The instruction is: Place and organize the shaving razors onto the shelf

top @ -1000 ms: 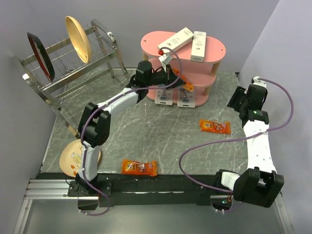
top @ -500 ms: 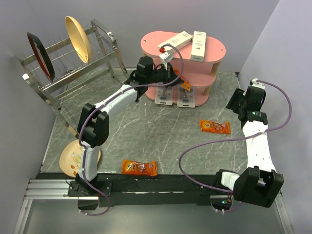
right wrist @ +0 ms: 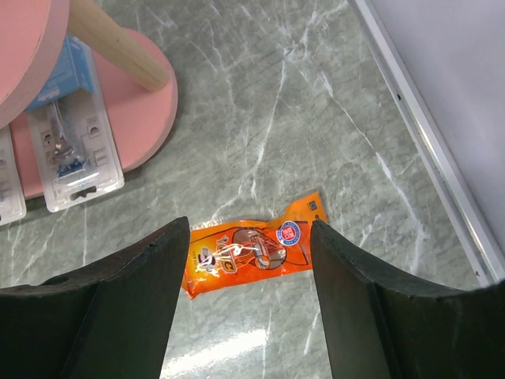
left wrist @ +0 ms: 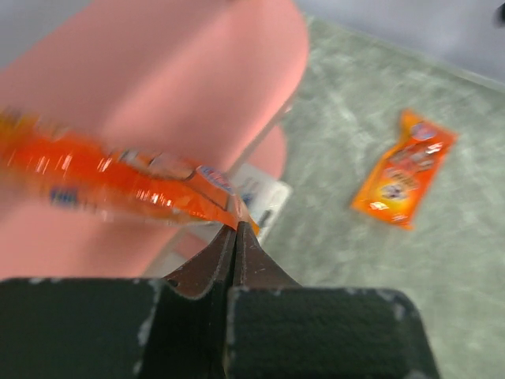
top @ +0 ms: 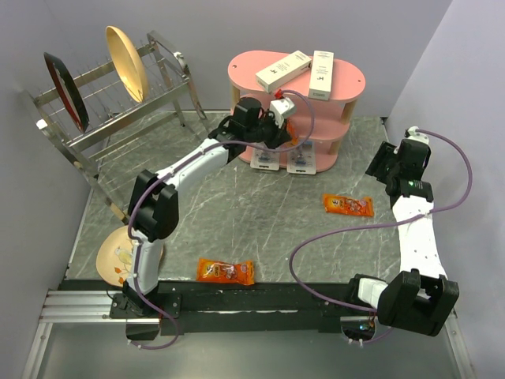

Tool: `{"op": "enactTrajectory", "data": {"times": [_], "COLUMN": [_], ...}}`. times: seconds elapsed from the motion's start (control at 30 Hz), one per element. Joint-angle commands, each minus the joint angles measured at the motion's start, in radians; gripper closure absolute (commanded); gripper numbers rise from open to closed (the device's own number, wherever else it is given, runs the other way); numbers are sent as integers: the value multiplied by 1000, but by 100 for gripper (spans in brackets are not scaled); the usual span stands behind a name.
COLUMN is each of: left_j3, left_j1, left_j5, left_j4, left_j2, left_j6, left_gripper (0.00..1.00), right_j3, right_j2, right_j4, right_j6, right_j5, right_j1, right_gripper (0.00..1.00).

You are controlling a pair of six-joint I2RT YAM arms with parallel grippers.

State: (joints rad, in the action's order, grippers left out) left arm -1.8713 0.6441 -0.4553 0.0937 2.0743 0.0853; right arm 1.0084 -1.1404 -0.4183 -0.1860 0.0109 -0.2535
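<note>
Two shaving razors (top: pixel 264 155) (top: pixel 302 159) lie flat side by side on the bottom board of the pink shelf (top: pixel 353 79), their near ends overhanging the table. In the right wrist view one razor pack (right wrist: pixel 71 150) rests on that pink board (right wrist: pixel 154 110). My left gripper (top: pixel 286 131) is at the shelf's middle tier, above the razors. It is shut (left wrist: pixel 237 229) on the corner of an orange snack packet (left wrist: pixel 118 183). My right gripper (right wrist: pixel 251 237) hangs open, holding nothing, over another orange packet (right wrist: pixel 252 253) on the table.
Two white boxes (top: pixel 282 69) (top: pixel 321 75) lie on the shelf's top board. A third orange packet (top: pixel 226 271) lies near the front edge. A wire dish rack (top: pixel 118 95) with two plates stands back left, and a plate (top: pixel 118 254) sits by the left arm's base.
My left gripper has moved down a little and turned at the shelf's middle tier, carrying the orange packet. The right arm has hardly moved.
</note>
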Motion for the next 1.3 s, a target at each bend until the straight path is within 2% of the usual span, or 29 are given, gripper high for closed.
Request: {"op": "enactTrajectory", "data": {"times": [0.0, 0.17, 0.53, 0.8, 1.27], "left_j3": [-8, -6, -61, -169, -305], "left_j1": [17, 25, 72, 126, 138], "left_j5": [156, 225, 199, 193, 155], "left_j4": [38, 44, 61, 57, 38], "left_j2": [-79, -80, -48, 18, 138], "left_j6": [192, 258, 257, 241, 231], "left_gripper": [97, 96, 96, 96, 96], "right_j3": [-8, -24, -71, -99, -109], "right_j2": [10, 16, 50, 67, 82], "right_j4": [39, 47, 59, 70, 73], "right_j6": [-12, -21, -32, -58, -109], "right_j5": [-3, -8, -8, -32, -60], "right_j1": [-6, -7, -10, -18, -29], "right_gripper": [30, 30, 30, 30, 30]}}
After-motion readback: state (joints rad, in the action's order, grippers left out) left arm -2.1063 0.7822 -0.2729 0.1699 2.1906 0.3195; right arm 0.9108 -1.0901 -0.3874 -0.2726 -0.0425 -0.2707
